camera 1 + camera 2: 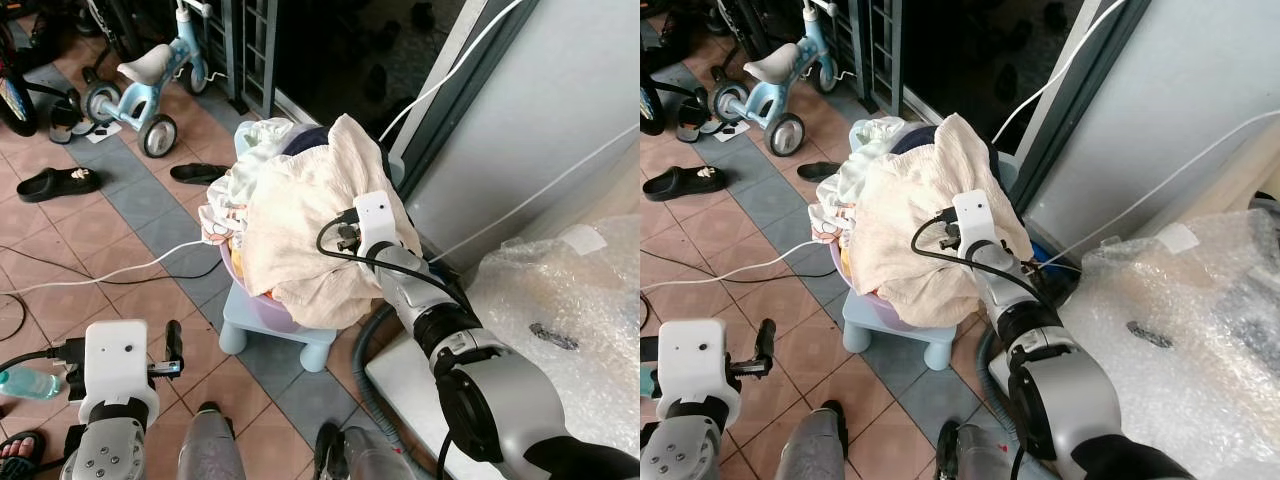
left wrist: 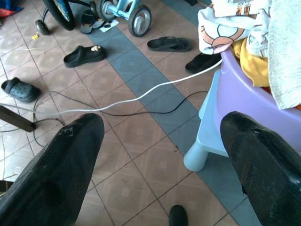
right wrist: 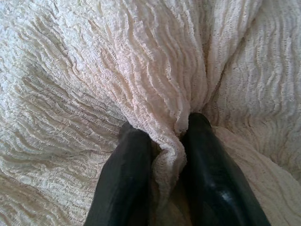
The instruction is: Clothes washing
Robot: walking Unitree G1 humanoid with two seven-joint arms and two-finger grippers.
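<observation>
While your right gripper [image 3: 162, 141] reaches into the laundry heap, its jaws pinch a raised fold of the cream crinkled cloth [image 1: 300, 215], which drapes over the other clothes piled in the lilac basin [image 2: 254, 101]. That basin sits on a pale blue stool [image 1: 270, 325] on the tiled floor [image 1: 150, 215]. Your left gripper [image 2: 162, 155] hangs low beside the stool, jaws wide and holding nothing, with a white cable [image 2: 141, 96] and black sandals [image 2: 169, 44] lying on the tiles beyond them.
</observation>
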